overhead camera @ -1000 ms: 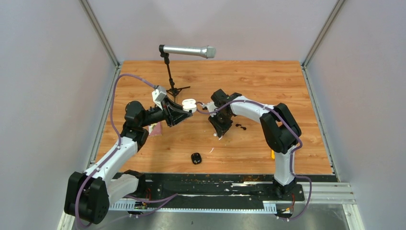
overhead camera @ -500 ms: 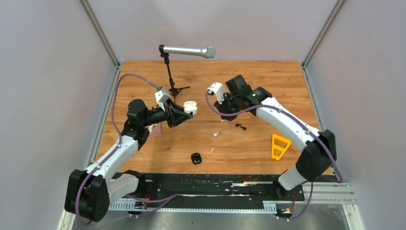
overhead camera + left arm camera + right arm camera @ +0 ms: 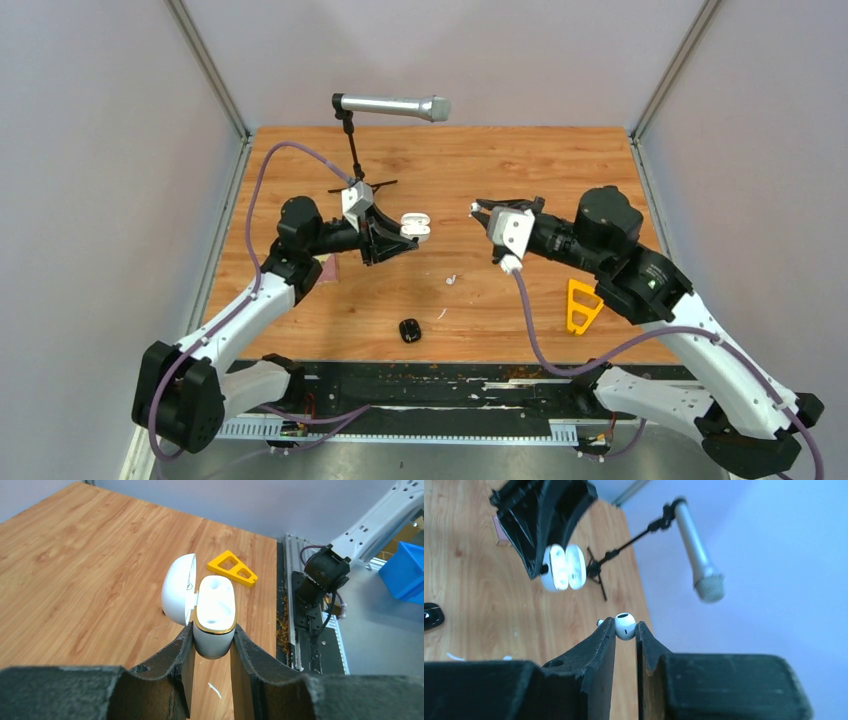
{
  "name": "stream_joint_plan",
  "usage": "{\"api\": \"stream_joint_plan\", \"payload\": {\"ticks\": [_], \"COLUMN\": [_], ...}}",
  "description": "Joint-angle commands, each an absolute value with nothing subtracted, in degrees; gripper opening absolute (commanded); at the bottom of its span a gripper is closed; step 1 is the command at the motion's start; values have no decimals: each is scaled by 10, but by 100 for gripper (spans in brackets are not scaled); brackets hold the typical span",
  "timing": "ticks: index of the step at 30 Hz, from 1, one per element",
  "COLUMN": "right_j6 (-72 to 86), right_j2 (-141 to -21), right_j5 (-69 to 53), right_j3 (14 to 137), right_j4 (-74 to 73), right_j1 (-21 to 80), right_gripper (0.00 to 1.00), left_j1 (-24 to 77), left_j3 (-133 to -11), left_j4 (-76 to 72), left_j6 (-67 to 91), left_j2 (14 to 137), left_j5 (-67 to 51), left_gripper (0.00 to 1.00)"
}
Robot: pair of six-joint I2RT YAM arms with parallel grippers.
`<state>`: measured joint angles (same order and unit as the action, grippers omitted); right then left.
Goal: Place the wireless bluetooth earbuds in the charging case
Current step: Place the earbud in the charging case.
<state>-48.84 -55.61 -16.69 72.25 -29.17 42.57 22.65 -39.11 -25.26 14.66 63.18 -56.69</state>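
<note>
— Wooden tabletop (image 3: 450, 160) below. What's the left gripper (image 3: 211, 640) got?
— Narrowly parted, it clamps the white charging case (image 3: 215, 605), lid swung open, sockets facing right. Behind stands a microphone (image 3: 390, 105); a black case (image 3: 409, 330) lies nearer.
— And the right gripper (image 3: 625, 632)?
— Nearly closed, pinching one white earbud (image 3: 625, 623), head poking past the fingertips, well apart from the white case.

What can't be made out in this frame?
- White earbud: right wrist view, its stem is hidden between the jaws of the right gripper.
- White charging case: left wrist view, its base is covered by the jaws of the left gripper.
- Black case: top view, too small to tell open or shut.
- White speck: top view, too small to identify.
</note>
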Motion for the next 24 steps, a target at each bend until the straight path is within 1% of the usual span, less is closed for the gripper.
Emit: {"api": "stream_joint_plan", "payload": {"ticks": [1, 6, 12, 24], "right_j6": [-615, -654, -646, -653], "right_j2": [-549, -567, -592, -608], "right_j5": [-208, -180, -161, -110], "right_j3": [709, 710, 713, 701], "right_j4": [-236, -223, -194, -194], "right_j1": [480, 529, 554, 578], "right_gripper": [0, 0, 0, 0], "left_j1": [241, 249, 250, 250], "left_j3": [-418, -419, -415, -395], "left_j4": [-306, -305, -318, -341], "left_j6": [155, 146, 154, 153], "left_j2": [631, 618, 611, 592], "left_j5": [-583, -570, -570, -563], "left_gripper": [0, 0, 0, 0]}}
